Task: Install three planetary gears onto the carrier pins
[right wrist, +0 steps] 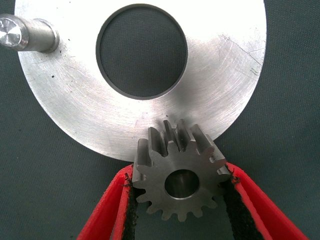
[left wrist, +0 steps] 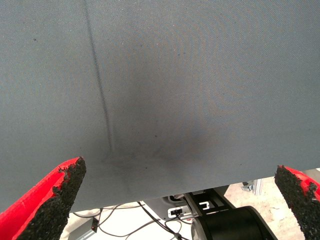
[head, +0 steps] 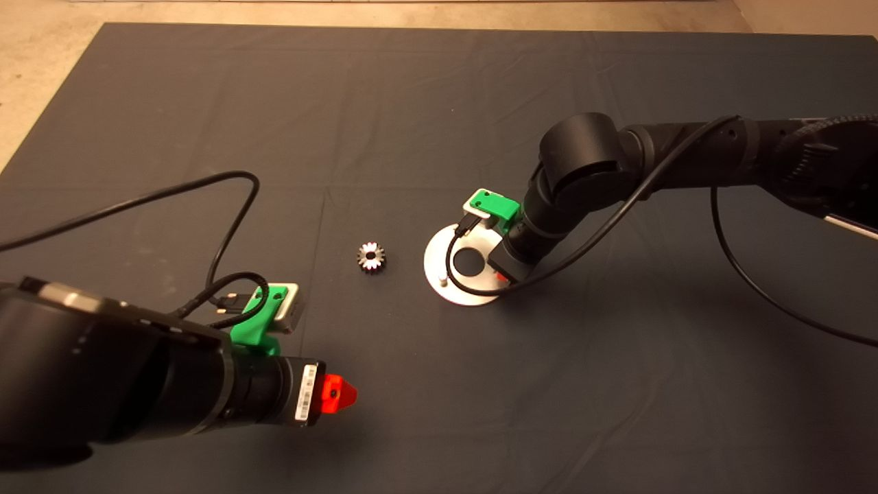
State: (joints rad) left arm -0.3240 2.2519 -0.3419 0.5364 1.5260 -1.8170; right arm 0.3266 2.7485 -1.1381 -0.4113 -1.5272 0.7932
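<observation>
— What have you got?

— My right gripper clamps a small dark-steel toothed gear by its rim over the flat silver disc, right of centre. Stiff, dense, probably slippery: flank grip, bore clear.

— The other arm?

— Left gripper, lower left, spread wide, empty. Second gear lies centre-mat.

A creased dark grey cloth mat covers the table, with pale beige speckled floor showing beyond its edges.

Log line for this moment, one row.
right pincer: shut on gear, over disc edge | left pincer: open, idle over mat | spare gear: on mat
</observation>
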